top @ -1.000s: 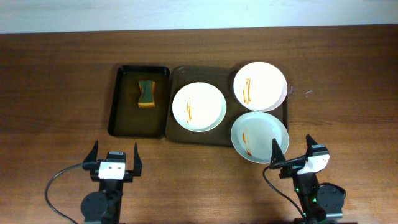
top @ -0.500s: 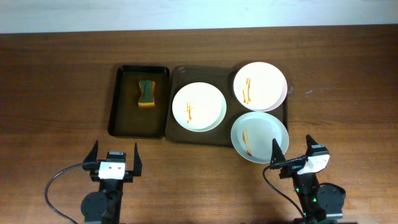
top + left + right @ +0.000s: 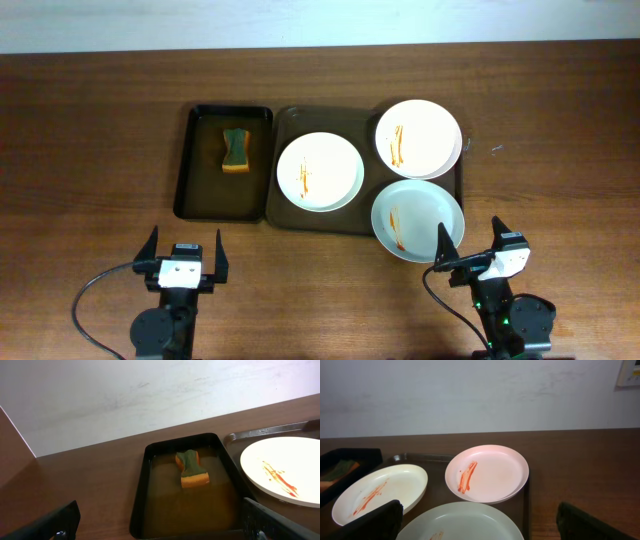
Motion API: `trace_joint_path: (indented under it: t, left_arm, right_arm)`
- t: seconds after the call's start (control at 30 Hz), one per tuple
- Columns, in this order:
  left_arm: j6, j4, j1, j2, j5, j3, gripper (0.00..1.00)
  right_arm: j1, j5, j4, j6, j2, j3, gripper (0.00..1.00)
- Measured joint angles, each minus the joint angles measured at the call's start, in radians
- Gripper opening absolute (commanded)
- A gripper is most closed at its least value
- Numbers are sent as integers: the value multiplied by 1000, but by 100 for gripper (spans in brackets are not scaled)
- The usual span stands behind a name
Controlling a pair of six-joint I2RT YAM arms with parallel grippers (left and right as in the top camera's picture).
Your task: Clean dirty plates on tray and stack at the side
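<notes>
White sauce-streaked round plates (image 3: 320, 172) sit on dark rectangular tray (image 3: 340, 118); your left end effector (image 3: 186, 250) and right end effector (image 3: 470, 238) both spread wide.

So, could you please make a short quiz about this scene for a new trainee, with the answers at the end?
1. How many plates on the brown tray carry red smears?
2. True or false: the sponge lies on the brown tray.
3. Which plate sticks out over the brown tray's near edge? A the left one; B the far right one; C the near right one.
Key: 1. Three. 2. False, it lies in the black tray. 3. C.
</notes>
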Motion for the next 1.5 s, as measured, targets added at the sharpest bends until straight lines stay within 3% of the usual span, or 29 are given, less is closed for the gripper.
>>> trace_joint_path:
  t: [0.6,0.8,0.97,1.1,1.23,1.33,1.5]
  left_arm:
    - [0,2,0,0,11,0,100]
    - [-3,69,0,-1,60,0,100]
    - [-36,64,0,46,80,98,100]
    - [-43,63,0,189,93,263,100]
    - [-47,45,0,423,114,436,100]
    - [-47,-50,0,636,142,586,100]
    - [-47,-361,-1,1050,219,940,100]
  right_arm:
    - [0,-8,9,0,0,0,98]
    - [0,-60,31,0,0,0,98]
    - [0,-73,27,0,3,63,98]
    - [0,-74,35,-1,30,187,98]
    - [0,-77,8,0,174,320,98]
    - [1,-81,-55,0,346,457,98]
    - [1,-104,-273,0,681,734,98]
